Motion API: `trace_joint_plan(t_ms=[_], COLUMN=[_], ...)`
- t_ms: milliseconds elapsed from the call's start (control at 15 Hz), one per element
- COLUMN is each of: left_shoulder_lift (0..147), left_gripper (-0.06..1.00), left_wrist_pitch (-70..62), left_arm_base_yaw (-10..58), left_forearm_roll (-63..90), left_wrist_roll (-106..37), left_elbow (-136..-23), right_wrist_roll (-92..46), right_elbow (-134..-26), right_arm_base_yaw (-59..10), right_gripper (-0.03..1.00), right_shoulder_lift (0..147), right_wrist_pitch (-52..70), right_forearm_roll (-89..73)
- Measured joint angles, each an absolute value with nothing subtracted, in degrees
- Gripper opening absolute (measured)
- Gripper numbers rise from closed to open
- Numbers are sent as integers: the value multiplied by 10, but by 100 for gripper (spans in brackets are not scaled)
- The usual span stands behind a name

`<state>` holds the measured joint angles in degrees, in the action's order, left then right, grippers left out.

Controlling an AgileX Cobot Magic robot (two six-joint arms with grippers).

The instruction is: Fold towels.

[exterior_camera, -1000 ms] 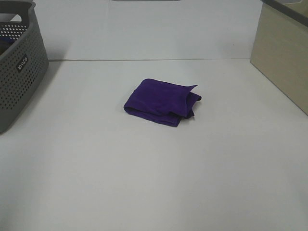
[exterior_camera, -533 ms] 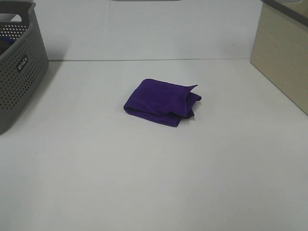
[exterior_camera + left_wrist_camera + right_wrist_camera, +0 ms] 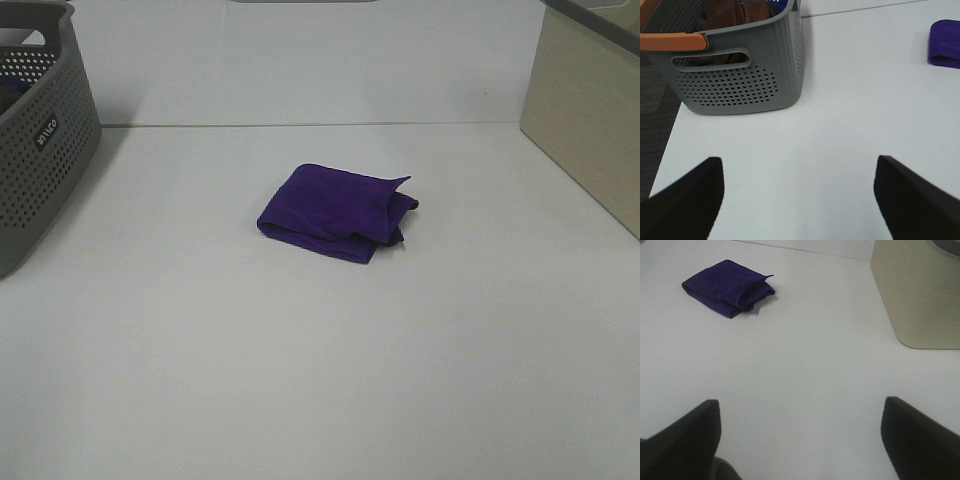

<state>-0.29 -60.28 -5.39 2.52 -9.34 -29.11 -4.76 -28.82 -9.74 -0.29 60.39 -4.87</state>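
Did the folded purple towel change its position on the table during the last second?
No. The deep purple plush folded towel lies at the same spot relative to the grey perforated plastic basket and the beige box.

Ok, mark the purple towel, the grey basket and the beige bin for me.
purple towel [image 3: 325,205], exterior high view, flat top layer of the folded cloth.
grey basket [image 3: 740,87], left wrist view, perforated side wall below the handle slot.
beige bin [image 3: 920,295], right wrist view, plain side wall.
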Motion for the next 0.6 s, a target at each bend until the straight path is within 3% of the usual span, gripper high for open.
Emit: trace_joint_plan(t_ms=[267,600], left_shoulder_lift=[-3,-3], left_gripper=[76,76], left_wrist_pitch=[-603,-603], left_arm_base_yaw=[-54,-25], left_forearm_roll=[28,65], left_wrist_roll=[-92,-90], left_elbow=[-291,-291], right_wrist_roll=[-48,-48], right_elbow=[-288,-288], right_arm_base_yaw=[-94,36], right_gripper=[85,85], right_shoulder_lift=[-3,-3], right_wrist_pitch=[604,604], right_forearm_roll=[-48,-49])
